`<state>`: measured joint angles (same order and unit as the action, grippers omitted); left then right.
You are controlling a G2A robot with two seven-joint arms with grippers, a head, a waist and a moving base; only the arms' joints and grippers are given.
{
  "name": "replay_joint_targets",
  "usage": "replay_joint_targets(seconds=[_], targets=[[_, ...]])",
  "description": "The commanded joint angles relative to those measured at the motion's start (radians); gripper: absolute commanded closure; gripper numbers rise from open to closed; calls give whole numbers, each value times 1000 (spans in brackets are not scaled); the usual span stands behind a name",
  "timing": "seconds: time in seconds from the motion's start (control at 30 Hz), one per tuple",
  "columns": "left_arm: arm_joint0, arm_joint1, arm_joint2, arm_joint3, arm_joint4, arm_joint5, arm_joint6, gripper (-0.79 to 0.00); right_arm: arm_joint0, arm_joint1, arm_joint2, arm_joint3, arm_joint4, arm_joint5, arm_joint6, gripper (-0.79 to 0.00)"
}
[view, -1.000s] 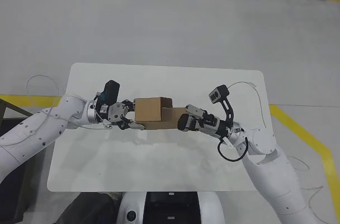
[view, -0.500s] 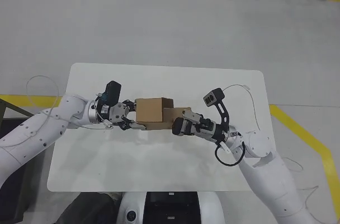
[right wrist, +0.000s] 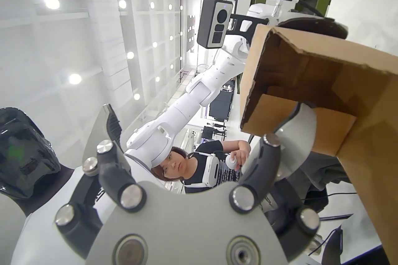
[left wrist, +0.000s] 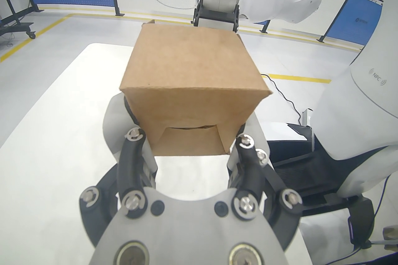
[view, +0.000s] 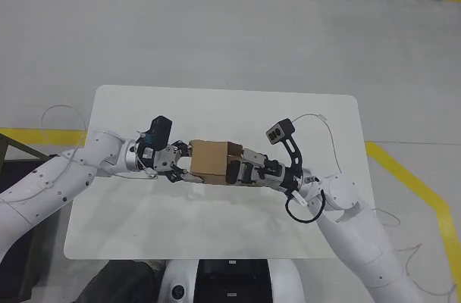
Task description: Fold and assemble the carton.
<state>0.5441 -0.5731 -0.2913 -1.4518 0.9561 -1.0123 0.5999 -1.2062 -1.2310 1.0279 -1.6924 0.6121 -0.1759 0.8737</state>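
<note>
Nearest us runs the front edge of the smooth white table point(view: 139, 227) with rounded corners. Over its middle lies the plain brown cardboard carton point(view: 210, 157), a matt box with sharp creases. Its longer side runs left to right, and it is held clear of the tabletop. Its open end points right. Its closed end, a tucked flap with a slit, points left. The right gripper point(view: 236, 170) stands spread: one white finger point(right wrist: 297, 126) reaches inside the open end against an inner flap, and the other point(right wrist: 107, 123) hangs free outside. The left gripper point(view: 183, 162) pinches the closed end between its white pads point(left wrist: 112, 123). Inside the carton we see its own folded flaps. Farther off to the right, a thin white cable point(view: 325, 120) curves over the table.
</note>
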Motion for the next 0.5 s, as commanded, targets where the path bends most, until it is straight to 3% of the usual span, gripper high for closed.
replay_joint_targets(seconds=[0.0, 0.17, 0.47], targets=[[0, -1, -4, -4, 1, 0, 0, -431, 4, -3, -8, 8, 9, -7, 1, -785], [3, -3, -11, -7, 3, 0, 1, -456, 6, -4, -1, 14, 14, -26, -1, -785], [14, 4, -15, -1, 9, 0, 24, -462, -46, 14, 109, -21, 10, -30, -30, -785]])
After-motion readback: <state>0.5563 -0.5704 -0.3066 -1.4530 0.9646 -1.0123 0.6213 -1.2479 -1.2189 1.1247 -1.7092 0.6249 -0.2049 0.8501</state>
